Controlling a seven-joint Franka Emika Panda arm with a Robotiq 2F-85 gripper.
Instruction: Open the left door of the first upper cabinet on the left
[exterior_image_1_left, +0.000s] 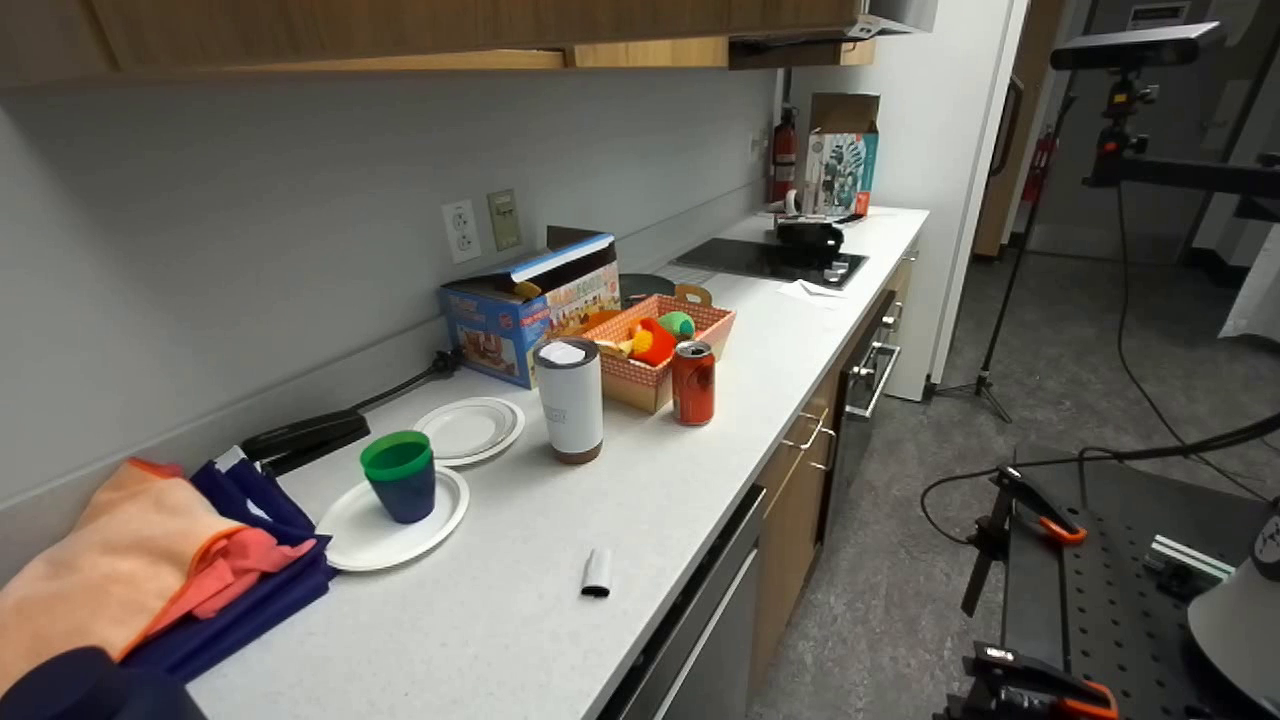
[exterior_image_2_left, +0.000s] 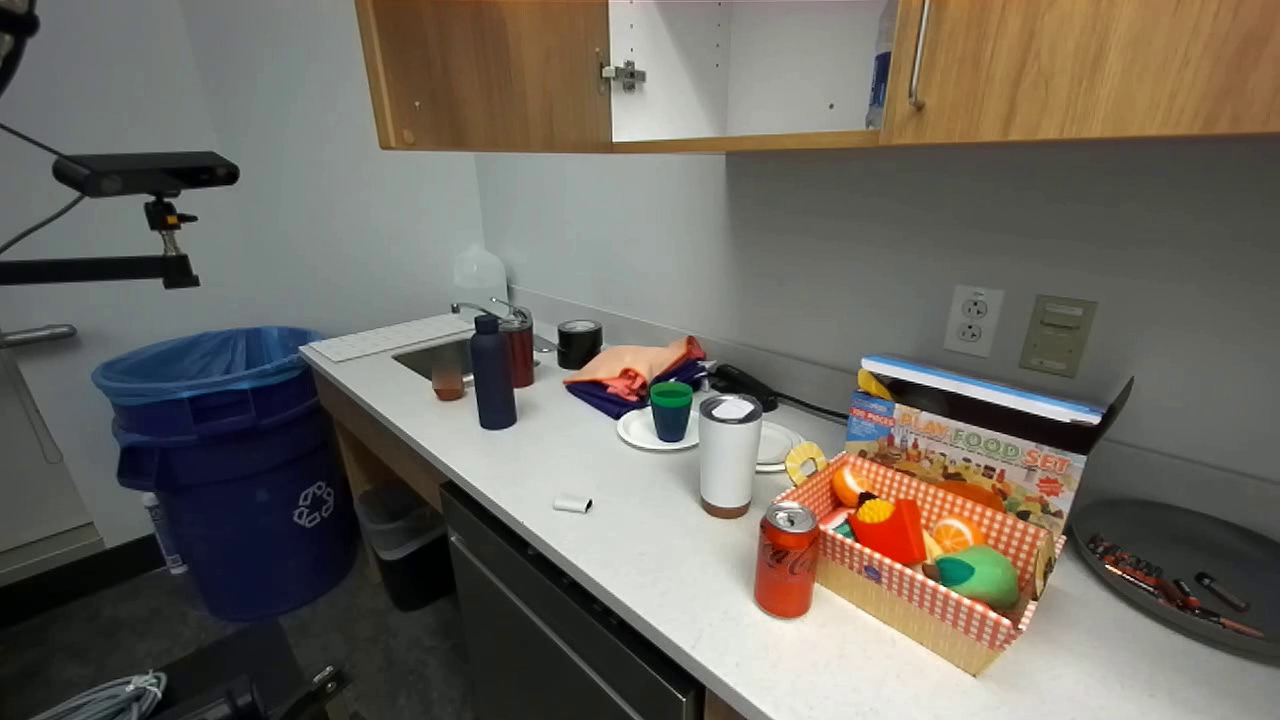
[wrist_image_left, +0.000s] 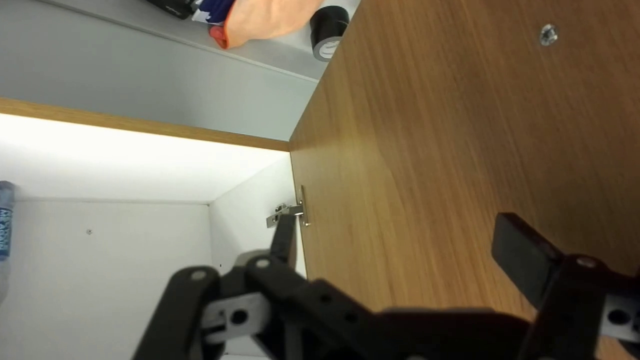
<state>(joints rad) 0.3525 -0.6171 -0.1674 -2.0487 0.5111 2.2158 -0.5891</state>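
The first upper cabinet (exterior_image_2_left: 740, 143) hangs on the wall in an exterior view, with its white inside showing. Its left door (exterior_image_2_left: 490, 75) stands wide open, swung out to the left on a silver hinge (exterior_image_2_left: 625, 75). In the wrist view the door's inner wood face (wrist_image_left: 430, 150) fills the right side, and the cabinet's white inside (wrist_image_left: 125, 290) is at left. My gripper (wrist_image_left: 397, 225) is open and empty, its fingers wide apart in front of the door's inner face. Contact with the door cannot be told. The left door's handle is hidden. The gripper is outside both exterior views.
A closed door with a silver handle (exterior_image_2_left: 918, 60) is right of the opening. A plastic bottle (exterior_image_2_left: 880, 80) stands inside the cabinet. Below, the counter (exterior_image_2_left: 640, 530) bears a blue bottle (exterior_image_2_left: 493, 375), a white tumbler (exterior_image_2_left: 729, 455) and a food basket (exterior_image_2_left: 900, 610). A camera (exterior_image_2_left: 150, 175) stands at left.
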